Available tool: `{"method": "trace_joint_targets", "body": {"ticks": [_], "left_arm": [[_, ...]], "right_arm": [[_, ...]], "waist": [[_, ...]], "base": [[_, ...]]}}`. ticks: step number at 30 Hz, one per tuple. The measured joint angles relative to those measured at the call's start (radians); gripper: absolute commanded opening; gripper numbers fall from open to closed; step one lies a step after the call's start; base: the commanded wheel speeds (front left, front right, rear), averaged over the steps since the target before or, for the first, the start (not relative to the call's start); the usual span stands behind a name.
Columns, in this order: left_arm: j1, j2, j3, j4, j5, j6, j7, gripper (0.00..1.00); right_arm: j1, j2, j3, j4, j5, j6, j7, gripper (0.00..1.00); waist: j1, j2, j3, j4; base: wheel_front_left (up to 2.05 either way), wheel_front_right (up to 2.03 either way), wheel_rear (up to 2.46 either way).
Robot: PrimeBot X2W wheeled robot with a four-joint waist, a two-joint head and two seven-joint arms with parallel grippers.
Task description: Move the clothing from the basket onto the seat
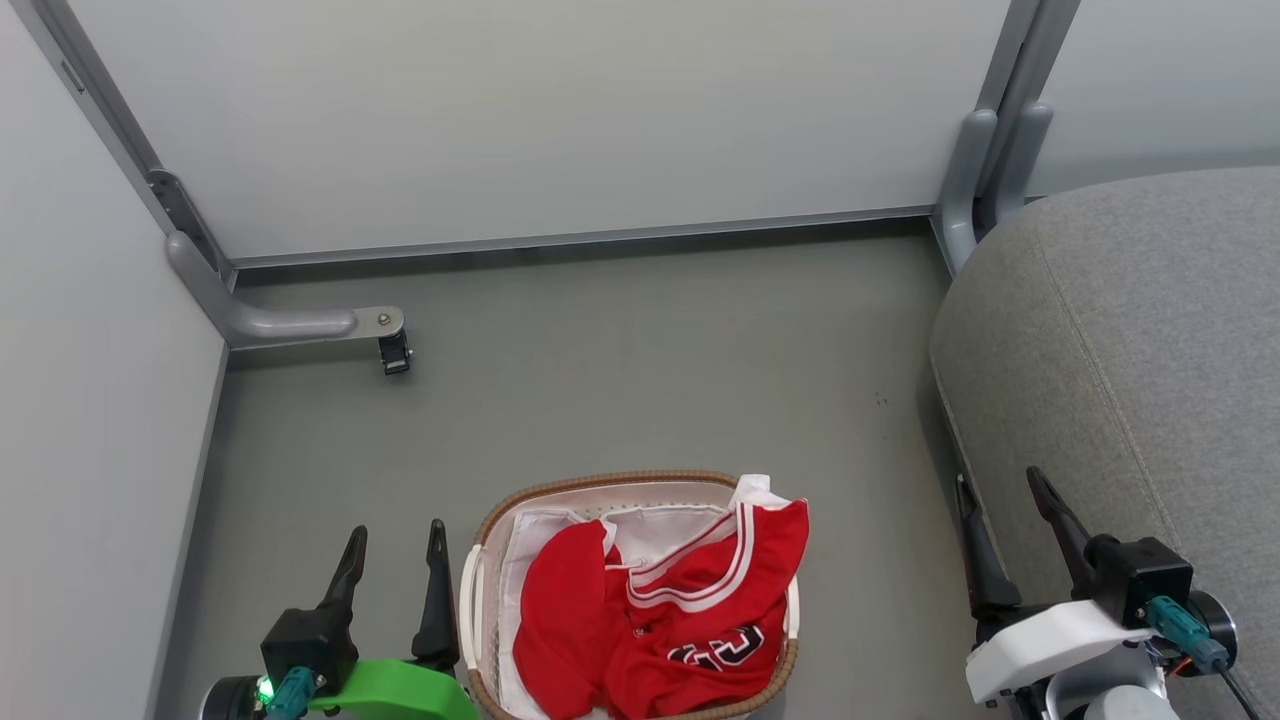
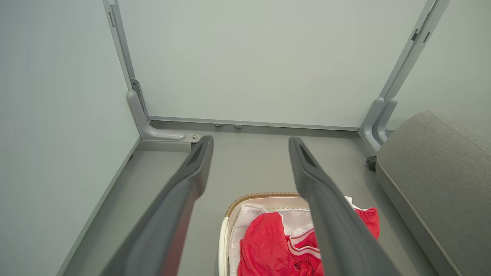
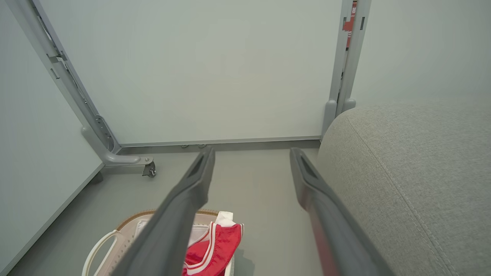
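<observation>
Our left pincer [image 1: 397, 527] and right pincer [image 1: 997, 476] flank the basket [image 1: 610, 480], both spread, empty; we should pinch the red jersey [image 1: 730, 590] deep, sparing the white liner [image 1: 655, 528].

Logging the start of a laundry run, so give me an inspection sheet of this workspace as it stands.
Surface: grey floor, basket standing on it.
Job's things: red clothing heaped in the basket, jersey over its rim; seat at right, bare.
Clutter: nothing seen.
Grippers: left gripper beside basket, right gripper by seat; fingers open, empty.
Cables: teal-plugged lead at right wrist.
Surroundings: pale panels, grey frame, caster foot.
</observation>
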Motion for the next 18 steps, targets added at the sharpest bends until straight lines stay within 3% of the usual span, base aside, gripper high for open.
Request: {"method": "trace_joint_targets", "body": {"ticks": [18], "left_arm": [[-0.002,0.000,-0.002,0.020,-0.006,0.000,0.000,1.00]], "right_arm": [[-0.001,0.000,0.000,0.007,0.000,0.000,0.000,1.00]], "waist": [[0.0000,0.0000,0.003,-0.001]], "base": [[0.00,0.00,0.00]]}}
